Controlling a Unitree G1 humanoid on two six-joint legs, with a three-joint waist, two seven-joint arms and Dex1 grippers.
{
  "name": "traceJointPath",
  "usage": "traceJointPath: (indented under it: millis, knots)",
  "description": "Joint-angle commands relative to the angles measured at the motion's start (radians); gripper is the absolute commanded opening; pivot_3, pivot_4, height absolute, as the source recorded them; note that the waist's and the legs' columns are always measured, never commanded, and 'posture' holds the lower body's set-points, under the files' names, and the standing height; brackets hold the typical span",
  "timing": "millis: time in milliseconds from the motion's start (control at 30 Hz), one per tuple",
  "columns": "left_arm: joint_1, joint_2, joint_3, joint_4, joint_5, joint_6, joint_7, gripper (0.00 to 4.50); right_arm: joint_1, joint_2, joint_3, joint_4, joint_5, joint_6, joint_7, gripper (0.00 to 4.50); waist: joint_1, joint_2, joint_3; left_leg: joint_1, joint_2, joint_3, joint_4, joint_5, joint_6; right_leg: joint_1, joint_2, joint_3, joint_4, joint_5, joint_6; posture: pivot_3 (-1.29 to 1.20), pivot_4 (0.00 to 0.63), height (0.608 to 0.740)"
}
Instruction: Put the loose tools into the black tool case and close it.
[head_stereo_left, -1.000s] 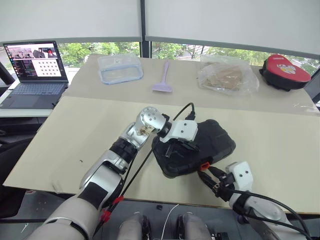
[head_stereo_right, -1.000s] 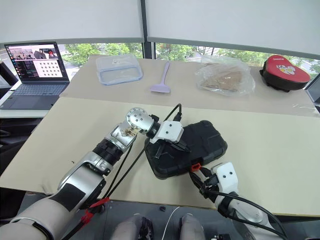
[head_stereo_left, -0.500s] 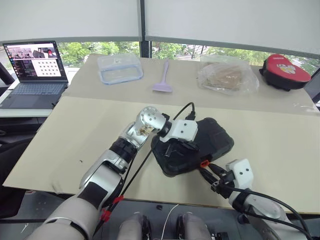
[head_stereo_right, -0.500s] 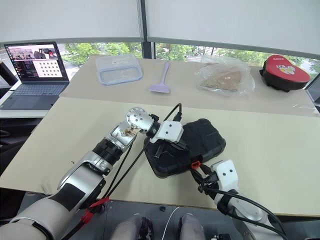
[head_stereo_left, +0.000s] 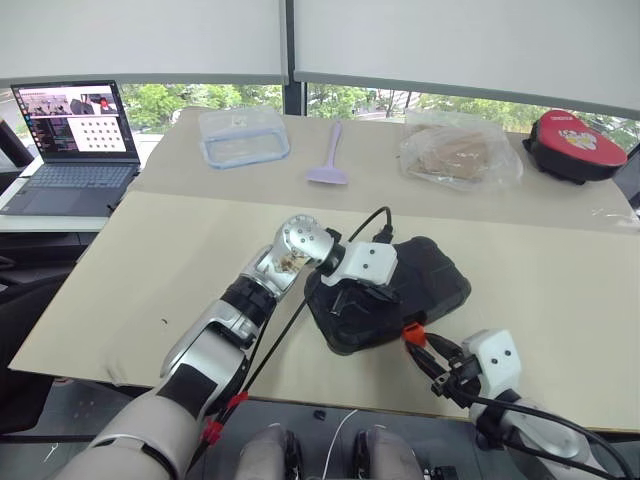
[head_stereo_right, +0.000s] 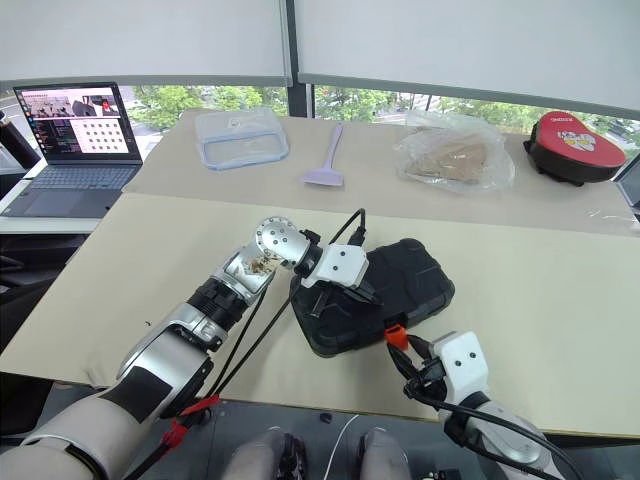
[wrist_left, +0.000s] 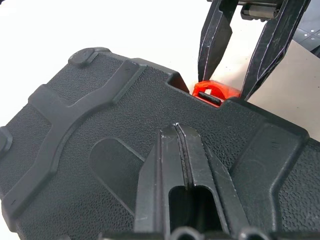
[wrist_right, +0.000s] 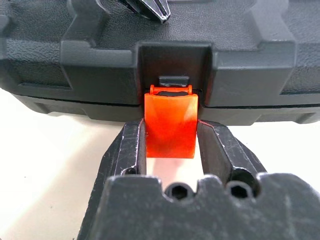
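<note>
The left arm (head_stereo_left: 235, 315) is silver and black with a shiny ball-shaped wrist joint and a white housing. A black cable (head_stereo_left: 300, 310) with red ties runs along it. The right gripper (head_stereo_left: 425, 352) has black tapered fingers (wrist_right: 131, 150) on a white housing.

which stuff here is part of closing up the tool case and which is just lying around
In the job: black tool case, lid down; its orange latch, straddled by the right gripper; left gripper, shut, on the lid.

Lying about: lilac spatula, clear container, plastic bag, red-lidded round case, laptop.
</note>
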Motion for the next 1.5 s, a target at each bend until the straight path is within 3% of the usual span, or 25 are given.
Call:
traceJointPath:
  millis: [33,67,167,300,433,467,500,700,1067,1500]
  knots:
    - [0.018,0.006,-0.052,0.043,0.058,0.002,-0.016,0.0,0.025,-0.012,0.004,-0.026,-0.01,-0.041,0.021,2.75,0.001,0.0,0.0,0.0,0.0,0.0,0.0,0.0,0.0,0.0,0.0,0.0,0.0,0.0,0.0,0.0,0.15,0.731]
    - [0.018,0.005,-0.052,0.043,0.058,0.002,-0.015,0.0,0.036,-0.021,-0.006,-0.028,-0.011,-0.045,0.031,3.07,0.001,0.0,0.0,0.0,0.0,0.0,0.0,0.0,0.0,0.0,0.0,0.0,0.0,0.0,0.0,0.0,0.15,0.731]
    - [0.017,0.005,-0.051,0.044,0.06,0.001,-0.013,0.0,0.083,-0.061,-0.078,-0.027,0.007,-0.061,0.082,3.07,0.002,0.0,0.0,0.0,0.0,0.0,0.0,0.0,0.001,0.0,0.0,0.0,0.0,0.0,0.0,0.0,0.15,0.731]
    - [0.023,0.001,-0.054,0.042,0.063,-0.002,-0.008,0.0,0.128,-0.101,-0.146,0.02,0.021,-0.109,0.157,1.95,0.003,0.0,0.0,0.0,0.0,0.0,0.0,-0.001,0.001,0.001,0.0,0.0,-0.001,0.0,0.0,0.0,0.15,0.731]
    - [0.024,-0.006,-0.059,0.042,0.067,-0.006,-0.001,0.0,0.116,-0.126,-0.115,0.06,-0.011,-0.128,0.19,0.6,0.002,0.0,0.0,0.0,0.0,0.0,0.0,-0.001,0.002,0.001,0.0,0.0,-0.001,0.0,0.0,0.0,0.15,0.731]
    - [0.024,-0.009,-0.06,0.04,0.068,-0.006,0.0,0.0,0.102,-0.128,-0.098,0.072,-0.021,-0.126,0.189,0.6,0.004,0.0,0.0,0.0,0.0,0.0,0.0,-0.001,0.002,0.001,0.0,0.0,-0.001,0.0,0.0,0.0,0.15,0.731]
    - [0.024,-0.012,-0.062,0.04,0.07,-0.009,0.002,0.0,0.083,-0.129,-0.078,0.087,-0.034,-0.124,0.187,0.13,0.003,-0.001,0.0,0.0,0.0,0.0,0.0,-0.002,0.003,0.0,-0.001,0.0,-0.001,0.0,0.0,0.0,0.15,0.731]
    - [0.023,-0.015,-0.067,0.041,0.081,-0.023,0.004,0.0,-0.054,-0.119,0.032,0.174,-0.112,-0.119,0.16,0.13,0.003,-0.001,-0.001,0.0,0.0,-0.001,0.0,-0.002,0.004,0.0,-0.001,-0.001,-0.004,0.001,0.0,0.0,0.15,0.731]
    - [0.022,-0.019,-0.067,0.043,0.085,-0.021,-0.002,0.0,-0.24,-0.09,0.097,0.207,-0.137,-0.05,0.131,0.13,-0.002,-0.004,-0.002,0.001,0.0,-0.001,0.0,-0.002,0.003,0.0,-0.001,-0.001,-0.004,0.001,0.0,0.0,0.15,0.731]
    - [0.022,-0.025,-0.081,0.08,0.109,-0.066,0.01,0.0,-0.18,-0.085,-0.006,0.011,-0.068,-0.037,0.135,0.13,-0.006,-0.004,-0.002,-0.001,0.0,-0.001,0.0,-0.001,0.002,0.001,-0.001,0.0,-0.003,0.001,0.0,0.0,0.15,0.731]
